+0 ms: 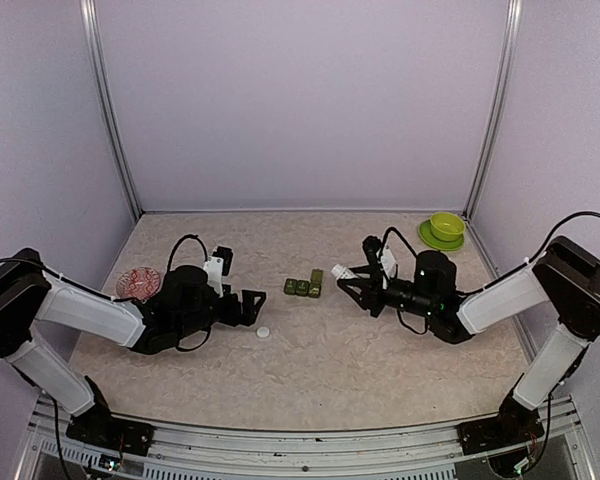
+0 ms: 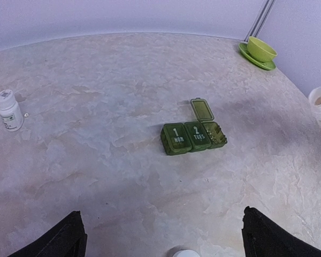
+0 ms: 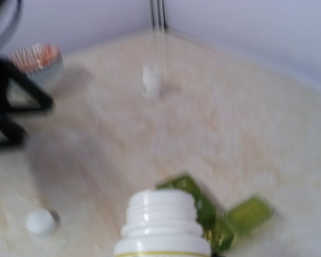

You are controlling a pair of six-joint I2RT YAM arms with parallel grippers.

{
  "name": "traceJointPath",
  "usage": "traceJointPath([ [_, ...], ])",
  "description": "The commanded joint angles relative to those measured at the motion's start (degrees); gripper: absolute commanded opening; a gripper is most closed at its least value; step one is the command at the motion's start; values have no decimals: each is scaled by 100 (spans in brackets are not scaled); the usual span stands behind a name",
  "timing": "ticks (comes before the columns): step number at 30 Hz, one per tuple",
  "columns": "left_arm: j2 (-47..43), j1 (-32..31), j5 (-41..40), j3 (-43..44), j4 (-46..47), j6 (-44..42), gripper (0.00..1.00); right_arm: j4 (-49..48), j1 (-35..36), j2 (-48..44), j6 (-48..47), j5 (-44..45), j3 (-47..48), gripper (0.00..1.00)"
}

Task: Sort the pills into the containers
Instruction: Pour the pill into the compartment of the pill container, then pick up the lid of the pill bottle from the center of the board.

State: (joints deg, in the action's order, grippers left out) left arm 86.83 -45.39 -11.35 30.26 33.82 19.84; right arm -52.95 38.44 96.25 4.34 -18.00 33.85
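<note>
The containers (image 2: 193, 137) are a dark green strip of three compartments in mid-table, also seen in the overhead view (image 1: 303, 286). The two marked 1 and 2 are closed. The third stands with its lid up and small pills (image 2: 214, 131) inside. My right gripper (image 1: 348, 272) is shut on an uncapped white pill bottle (image 3: 163, 222), held tilted with its mouth toward the strip's open end (image 3: 224, 225). The fingers themselves are hidden in the right wrist view. My left gripper (image 2: 166, 233) hangs open over bare table, just left of the bottle's loose white cap (image 1: 263, 332).
A second, capped white bottle (image 2: 9, 110) stands toward the back left. A red-patterned bowl (image 1: 138, 283) sits behind the left arm. A lime-green bowl on its saucer (image 1: 444, 229) is in the back right corner.
</note>
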Motion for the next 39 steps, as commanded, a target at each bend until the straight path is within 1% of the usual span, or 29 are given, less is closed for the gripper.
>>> traceJointPath([
  [1,165,39,156,209,-72,-76,99,-1100,1,-863,-97,42,-438,24],
  [3,227,34,257,313,-191,-44,99,-1103,46,-1392,-198,135,-617,24],
  [8,317,18,452,737,-825,-41,99,-1362,190,-3365,-369,617,-1423,22],
  [10,325,-5,480,887,-1067,-44,99,-1548,216,-3827,-366,929,-1695,20],
  [11,333,-20,477,978,-1231,-29,99,-1474,223,-3922,-372,943,-1698,20],
  [12,354,-37,471,1124,-1494,-12,99,-1095,259,-4048,-372,861,-1632,21],
  [14,378,-91,462,1300,-1887,34,99,-825,403,-4148,-461,801,-1569,23],
  [15,372,-131,447,1347,-2037,61,99,-850,446,-4157,-509,905,-1615,23],
  [17,330,-226,416,1388,-2312,97,99,-778,463,-4156,-530,1047,-1679,24],
  [23,87,-543,231,1487,-3322,86,98,-580,463,-4222,-528,1117,-1690,24],
  [29,125,-673,-115,1579,-3926,101,94,-505,463,-4170,-533,1089,-1697,24],
  [32,279,-690,-148,1665,-3967,99,90,-515,463,-4109,-505,1052,-1699,25],
  [39,707,-765,-198,1880,-3984,13,73,-367,463,-4140,-517,1076,-1671,27],
])
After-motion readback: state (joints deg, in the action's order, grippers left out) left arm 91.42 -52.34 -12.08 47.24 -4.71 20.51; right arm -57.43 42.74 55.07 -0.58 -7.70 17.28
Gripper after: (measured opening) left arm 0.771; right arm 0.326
